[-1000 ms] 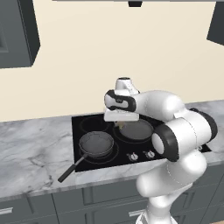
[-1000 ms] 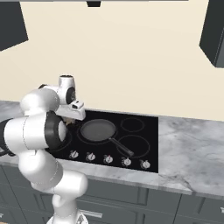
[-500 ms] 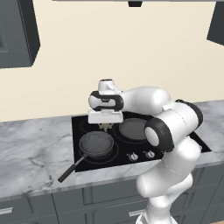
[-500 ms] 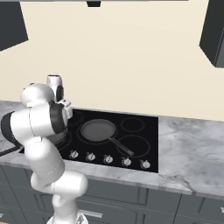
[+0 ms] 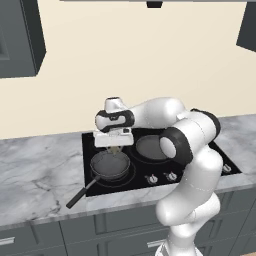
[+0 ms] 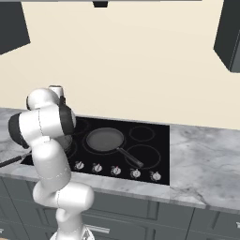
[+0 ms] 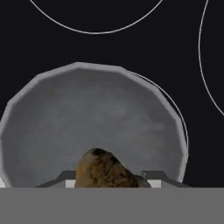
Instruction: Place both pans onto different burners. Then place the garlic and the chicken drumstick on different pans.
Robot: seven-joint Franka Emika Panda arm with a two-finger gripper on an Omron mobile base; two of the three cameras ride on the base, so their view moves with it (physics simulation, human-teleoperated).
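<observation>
My gripper (image 7: 109,177) is shut on the chicken drumstick (image 7: 104,169), an orange-brown lumpy piece that fills the gap between the fingertips. It hangs just above the deeper pan (image 7: 94,122), near that pan's rim. From the left base camera the gripper (image 5: 114,146) hovers over this pan (image 5: 110,165) on the front left burner, with the pan's black handle pointing toward the counter edge. The shallower pan (image 6: 105,139) rests on a middle burner. The garlic is out of view.
Bare burner rings (image 6: 142,133) lie on the right half of the black cooktop (image 6: 159,150). Silver knobs (image 6: 116,170) line its front edge. Marble counter (image 5: 35,170) runs to both sides. My arm reaches over the cooktop from the right.
The arm has swung left across the cooktop, carrying the drumstick from near the shallower pan to above the deeper front left pan. The grip has not changed.
</observation>
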